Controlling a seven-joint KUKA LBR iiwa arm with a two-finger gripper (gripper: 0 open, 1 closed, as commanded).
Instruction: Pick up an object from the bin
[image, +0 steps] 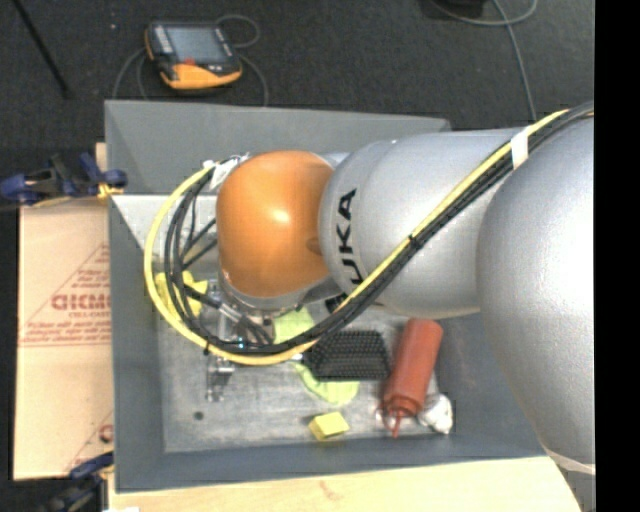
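Our hand (217, 382) hangs low at the bin's (140, 400) eight o'clock over bare floor; its spread we cannot tell. We should shift toward four o'clock, centring on the yellow block (328, 426) before closing.

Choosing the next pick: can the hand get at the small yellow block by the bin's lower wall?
Probably yes. The small yellow block lies uncovered on the bin floor, nothing over it; the hand hangs above bare floor to its left.
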